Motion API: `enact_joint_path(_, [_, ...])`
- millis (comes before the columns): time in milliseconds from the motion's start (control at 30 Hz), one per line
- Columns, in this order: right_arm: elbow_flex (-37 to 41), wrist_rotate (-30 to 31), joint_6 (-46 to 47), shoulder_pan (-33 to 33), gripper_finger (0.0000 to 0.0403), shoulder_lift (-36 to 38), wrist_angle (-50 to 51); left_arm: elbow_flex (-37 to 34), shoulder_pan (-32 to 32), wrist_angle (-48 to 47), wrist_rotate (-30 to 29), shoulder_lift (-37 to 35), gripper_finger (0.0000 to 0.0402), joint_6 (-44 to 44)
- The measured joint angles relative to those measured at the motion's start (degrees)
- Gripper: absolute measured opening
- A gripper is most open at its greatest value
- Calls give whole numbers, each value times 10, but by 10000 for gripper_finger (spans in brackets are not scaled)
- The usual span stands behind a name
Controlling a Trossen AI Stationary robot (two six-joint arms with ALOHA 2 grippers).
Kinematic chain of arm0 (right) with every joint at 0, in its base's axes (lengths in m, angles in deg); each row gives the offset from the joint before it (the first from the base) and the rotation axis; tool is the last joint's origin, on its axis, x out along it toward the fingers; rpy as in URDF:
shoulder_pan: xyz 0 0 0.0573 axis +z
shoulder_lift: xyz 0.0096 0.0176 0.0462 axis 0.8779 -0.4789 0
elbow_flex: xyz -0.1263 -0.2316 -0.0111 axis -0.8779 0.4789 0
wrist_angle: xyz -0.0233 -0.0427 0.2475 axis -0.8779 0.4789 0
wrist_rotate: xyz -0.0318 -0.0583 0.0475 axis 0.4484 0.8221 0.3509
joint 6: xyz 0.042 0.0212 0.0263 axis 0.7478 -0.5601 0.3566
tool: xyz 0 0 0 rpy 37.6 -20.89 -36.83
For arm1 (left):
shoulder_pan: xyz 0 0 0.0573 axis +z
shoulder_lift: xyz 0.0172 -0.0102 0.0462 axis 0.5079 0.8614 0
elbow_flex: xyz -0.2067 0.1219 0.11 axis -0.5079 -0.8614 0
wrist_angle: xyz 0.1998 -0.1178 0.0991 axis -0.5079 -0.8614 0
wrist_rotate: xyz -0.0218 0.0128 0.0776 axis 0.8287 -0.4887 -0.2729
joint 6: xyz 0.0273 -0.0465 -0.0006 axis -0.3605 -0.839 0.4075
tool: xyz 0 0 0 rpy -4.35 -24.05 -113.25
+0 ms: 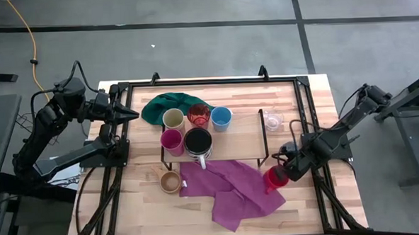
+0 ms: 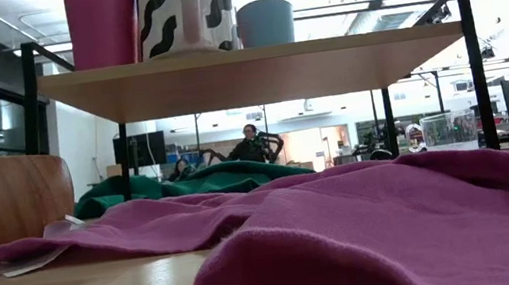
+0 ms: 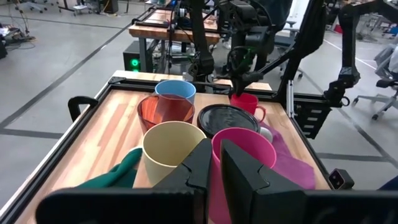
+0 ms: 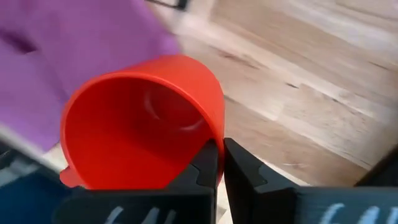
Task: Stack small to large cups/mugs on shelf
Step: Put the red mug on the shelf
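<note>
My right gripper (image 1: 285, 168) is shut on the red handled mug (image 1: 274, 178), which is over the right edge of the purple cloth. The low wooden shelf (image 1: 232, 141) carries the cream cup (image 1: 173, 119), translucent red cup (image 1: 199, 116), blue cup (image 1: 221, 118), magenta cup (image 1: 171, 141) and striped mug (image 1: 198, 142). On the table, the clear glass (image 1: 273, 120) stands to the right of the shelf, and the tan wooden cup (image 1: 170, 181) on its near side. My left gripper (image 1: 133, 115) waits shut, to the left of the shelf. My right gripper pinches the red mug's rim (image 4: 213, 138) between its two fingers, one inside the wall and one outside. The fingers (image 3: 239, 78) come from above, pointing down. The mug hangs mouth-up below them; the purple cloth hides whether its base is lifted clear.
A purple cloth (image 1: 234, 191) lies on the table's near side, in front of the shelf. A green cloth (image 1: 168, 105) is bunched at the shelf's far left. A black metal frame (image 1: 302, 99) runs round the tabletop. The right third of the shelf board is bare.
</note>
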Motion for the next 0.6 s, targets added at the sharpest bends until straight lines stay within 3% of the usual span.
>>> enact_joint_path(133, [0,4,-40,0,1,33,-25,0,0,0,-1,0,24,-10])
enact_joint_path(600, [0,100,-192,0,0,123,-225,0,0,4,-17,0,24,-56])
